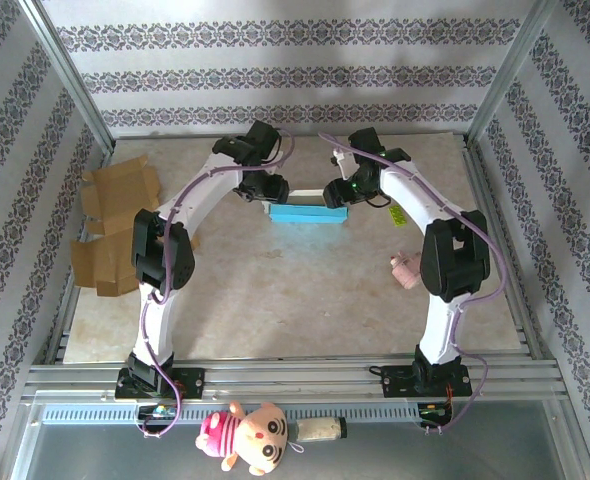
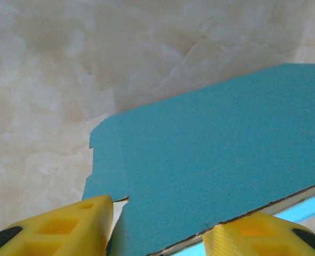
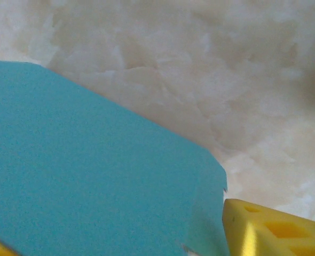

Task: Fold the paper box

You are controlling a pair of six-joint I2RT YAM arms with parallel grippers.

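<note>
The paper box [image 1: 307, 213] is a teal carton lying at the back middle of the marble table [image 1: 295, 310]. My left gripper [image 1: 275, 192] is at its left end and my right gripper [image 1: 337, 193] at its right end. In the left wrist view the teal panel [image 2: 216, 154] fills the gap of my left gripper [image 2: 160, 234]; one yellow finger [image 2: 56, 229] presses a side flap and the other meets the panel's lower edge. In the right wrist view the box [image 3: 93, 176] lies between the jaws of my right gripper [image 3: 131, 242]; one finger [image 3: 269, 229] stands just off the flap's edge.
Flattened brown cardboard [image 1: 115, 225] lies over the table's left edge. A small pink toy [image 1: 407, 268] rests near the right arm's elbow. A plush doll [image 1: 250, 438] lies on the front rail. Metal frame posts and wallpapered walls enclose the table.
</note>
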